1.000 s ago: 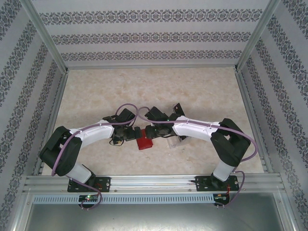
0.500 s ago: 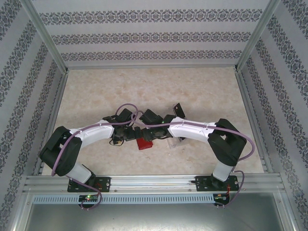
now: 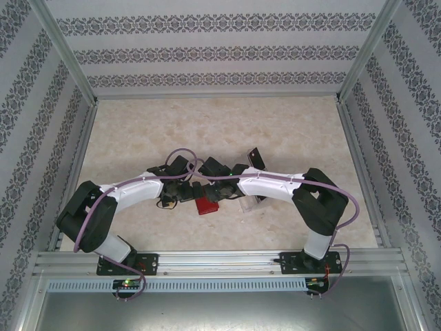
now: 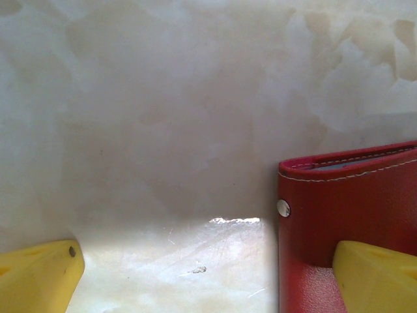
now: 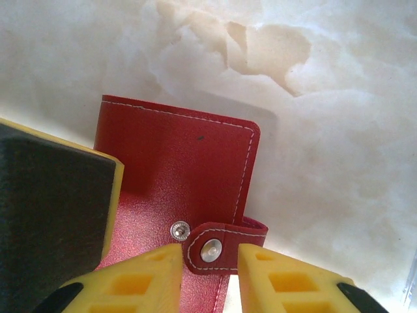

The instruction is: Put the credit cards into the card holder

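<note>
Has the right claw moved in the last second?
Yes. The right claw has shifted slightly left, over the red card holder, which lies where it lay on the table.

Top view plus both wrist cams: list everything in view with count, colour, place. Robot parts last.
card holder: one, red, closed, table centre between the grippers
snap tab: one, red with silver snap, at the card holder's edge
clear tray: one, transparent, right of the card holder, partly under the right arm
dark flat piece: one, black, beyond the right arm; cannot tell what it is
table: one, beige marbled
left gripper: one, yellow fingers, open, one finger over the card holder
right gripper: one, yellow fingers, either side of the snap tab
</note>
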### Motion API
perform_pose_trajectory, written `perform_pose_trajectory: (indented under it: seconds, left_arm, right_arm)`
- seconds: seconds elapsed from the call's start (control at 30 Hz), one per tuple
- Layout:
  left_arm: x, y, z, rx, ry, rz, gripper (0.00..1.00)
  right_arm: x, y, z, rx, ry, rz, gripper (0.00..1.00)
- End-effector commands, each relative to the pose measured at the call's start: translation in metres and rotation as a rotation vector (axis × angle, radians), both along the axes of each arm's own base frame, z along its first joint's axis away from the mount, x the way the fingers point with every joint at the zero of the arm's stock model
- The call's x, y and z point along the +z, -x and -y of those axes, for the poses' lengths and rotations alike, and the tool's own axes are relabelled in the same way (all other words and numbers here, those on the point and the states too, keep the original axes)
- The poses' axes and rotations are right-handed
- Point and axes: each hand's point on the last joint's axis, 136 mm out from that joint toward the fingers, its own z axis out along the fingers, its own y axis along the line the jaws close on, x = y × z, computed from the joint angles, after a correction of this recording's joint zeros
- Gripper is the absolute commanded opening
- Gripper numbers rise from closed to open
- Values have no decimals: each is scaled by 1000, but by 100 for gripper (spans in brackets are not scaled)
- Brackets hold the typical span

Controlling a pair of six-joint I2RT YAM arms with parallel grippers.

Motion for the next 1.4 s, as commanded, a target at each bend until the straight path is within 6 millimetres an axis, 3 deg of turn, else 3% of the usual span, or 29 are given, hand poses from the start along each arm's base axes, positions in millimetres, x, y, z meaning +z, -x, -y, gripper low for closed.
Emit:
perform_pose_trajectory:
  seconds: [0.0,0.23,0.57,0.73,1.37]
  left_arm:
    - [-12,4,6,-23,14,-2,100]
    - [-11,4,6,-22,15,-1,100]
    - [-11,4,6,-23,17,-1,100]
    - [-11,3,7,-24,18,1,100]
    - [-9,1,9,-26,19,1,100]
  right_arm:
    - [-3,2,-5,33,29,7,31]
    - [-7,2,-7,37,37,-1,29]
    - [-5,1,-5,35,45,7,18]
    - [-4,4,-5,40,39,5,33]
    - [-13,4,-3,49,82,2,21]
